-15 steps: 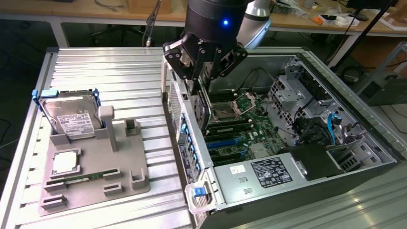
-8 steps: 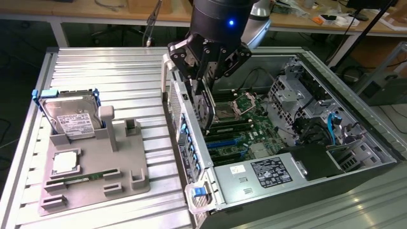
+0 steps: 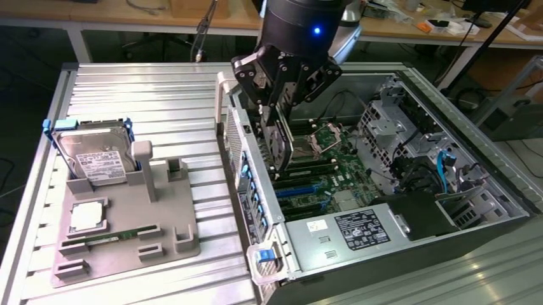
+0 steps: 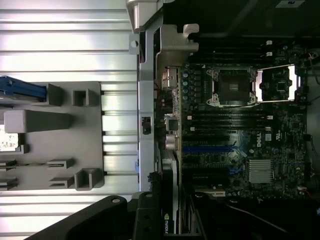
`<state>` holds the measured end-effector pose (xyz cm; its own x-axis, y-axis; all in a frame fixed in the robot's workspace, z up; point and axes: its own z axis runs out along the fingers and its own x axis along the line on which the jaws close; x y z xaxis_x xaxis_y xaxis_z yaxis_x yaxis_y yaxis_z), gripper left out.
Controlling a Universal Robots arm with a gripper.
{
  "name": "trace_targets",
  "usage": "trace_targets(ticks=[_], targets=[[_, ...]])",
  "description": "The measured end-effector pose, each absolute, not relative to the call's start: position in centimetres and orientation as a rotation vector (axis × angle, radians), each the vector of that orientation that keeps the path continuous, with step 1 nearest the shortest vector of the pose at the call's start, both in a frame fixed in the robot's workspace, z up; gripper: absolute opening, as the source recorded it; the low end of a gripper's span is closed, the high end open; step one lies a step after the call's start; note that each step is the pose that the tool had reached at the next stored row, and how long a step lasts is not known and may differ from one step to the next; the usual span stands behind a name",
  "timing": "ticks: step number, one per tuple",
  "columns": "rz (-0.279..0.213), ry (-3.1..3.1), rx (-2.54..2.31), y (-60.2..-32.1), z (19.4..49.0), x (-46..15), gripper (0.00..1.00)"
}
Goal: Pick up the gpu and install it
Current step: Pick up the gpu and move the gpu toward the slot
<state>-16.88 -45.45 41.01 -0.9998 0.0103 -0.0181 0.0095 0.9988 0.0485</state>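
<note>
Exterior cam: off-arm, mounted high, looking obliquely down on the slatted table (image 3: pixel 152 95). Mid range: most of the open PC case (image 3: pixel 441 254) takes the right half of frame, grey holder block (image 3: pixel 127 216) sits lower left, gripper (image 3: pixel 276 124) upper centre. Wrist cam: sits above the gripper, faces straight down, much closer, with the gpu (image 4: pixel 168 220) edge in the near foreground. Overlap: motherboard (image 3: pixel 339 168) with CPU socket (image 3: pixel 327 136), case side wall (image 3: pixel 241 184), the holder block, the table strip between them.
</note>
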Motion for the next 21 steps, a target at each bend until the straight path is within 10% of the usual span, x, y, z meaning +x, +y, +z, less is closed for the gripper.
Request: trace_targets(ticks=[21], targets=[[0.076, 3.124, 0.015, -45.4, 41.0, -14.7, 0.27]])
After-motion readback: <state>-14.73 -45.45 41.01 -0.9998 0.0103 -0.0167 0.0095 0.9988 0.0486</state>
